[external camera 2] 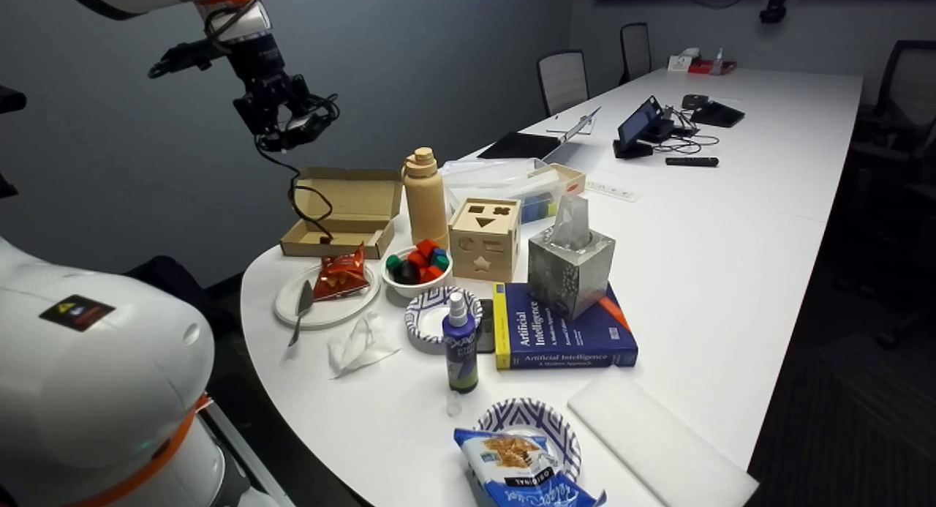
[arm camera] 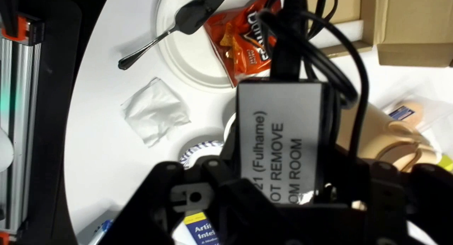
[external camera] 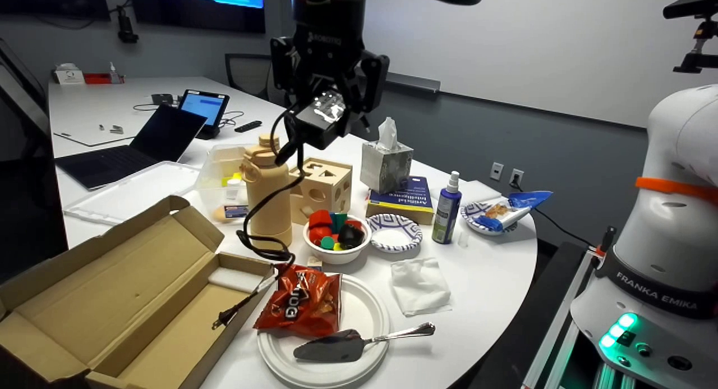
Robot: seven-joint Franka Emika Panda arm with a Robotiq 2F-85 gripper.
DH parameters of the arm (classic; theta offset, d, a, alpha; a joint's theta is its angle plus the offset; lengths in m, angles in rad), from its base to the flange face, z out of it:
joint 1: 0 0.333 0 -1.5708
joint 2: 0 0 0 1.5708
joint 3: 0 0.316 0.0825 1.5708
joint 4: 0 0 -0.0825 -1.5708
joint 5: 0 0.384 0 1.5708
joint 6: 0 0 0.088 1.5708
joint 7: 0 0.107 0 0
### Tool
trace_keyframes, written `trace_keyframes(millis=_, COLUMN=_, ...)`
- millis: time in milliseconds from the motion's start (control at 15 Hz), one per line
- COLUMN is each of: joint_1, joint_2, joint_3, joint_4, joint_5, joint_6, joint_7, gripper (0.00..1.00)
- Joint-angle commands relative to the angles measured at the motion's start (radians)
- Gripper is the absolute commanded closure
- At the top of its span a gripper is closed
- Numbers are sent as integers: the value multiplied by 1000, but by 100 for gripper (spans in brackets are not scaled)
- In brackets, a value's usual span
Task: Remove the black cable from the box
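My gripper [external camera: 331,105] is shut on the black cable's power adapter [external camera: 321,119], high above the table. The adapter also shows in an exterior view [external camera 2: 311,129] and, with a white label, in the wrist view [arm camera: 279,132]. The black cable hangs down in loops, seen in both exterior views [external camera: 268,200] [external camera 2: 293,181]. Its plug [external camera: 225,316] hangs at the low end, over or inside the open cardboard box [external camera: 118,271]; I cannot tell whether it touches the box. The box also shows in an exterior view [external camera 2: 358,189] and the wrist view [arm camera: 414,22].
Near the box stand a tan bottle [external camera: 270,201], a red chip bag [external camera: 305,302] on a white plate [external camera: 373,316] with a cake server [external camera: 331,348], a bowl [external camera: 336,257] of blocks and a wooden shape cube [external camera 2: 484,243]. A tissue box [external camera 2: 567,265] stands on a book [external camera 2: 563,339].
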Motion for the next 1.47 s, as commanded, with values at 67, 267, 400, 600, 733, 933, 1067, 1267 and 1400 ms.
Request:
trace_keyframes(millis=67, joint_1=-72, joint_2=-99, joint_3=65, joint_4=-9, joint_5=-32, joint_6=-205, joint_7=120, gripper=68)
trace_keyframes(millis=267, joint_1=-104, joint_2=-78, joint_3=64, joint_4=-14, joint_5=-27, joint_6=-282, joint_7=133, gripper=68)
trace_keyframes(millis=400, joint_1=-129, joint_2=-68, joint_3=55, joint_4=-37, joint_5=-34, joint_6=-290, joint_7=141, gripper=68)
trace_keyframes(millis=600, joint_1=-170, joint_2=-57, joint_3=36, joint_4=-74, joint_5=-55, joint_6=-276, joint_7=158, gripper=68)
trace_keyframes(millis=733, joint_1=-191, joint_2=-43, joint_3=23, joint_4=-100, joint_5=-60, joint_6=-267, joint_7=166, gripper=68)
trace_keyframes(millis=933, joint_1=-208, joint_2=-25, joint_3=2, joint_4=-147, joint_5=-47, joint_6=-247, joint_7=175, gripper=68)
trace_keyframes(millis=1067, joint_1=-212, joint_2=-11, joint_3=-10, joint_4=-187, joint_5=-34, joint_6=-229, joint_7=180, gripper=68)
trace_keyframes(millis=1267, joint_1=-209, joint_2=24, joint_3=-22, joint_4=-249, joint_5=-18, joint_6=-181, joint_7=194, gripper=68)
trace_keyframes(millis=1400, joint_1=-205, joint_2=52, joint_3=-26, joint_4=-291, joint_5=-3, joint_6=-131, joint_7=208, gripper=68)
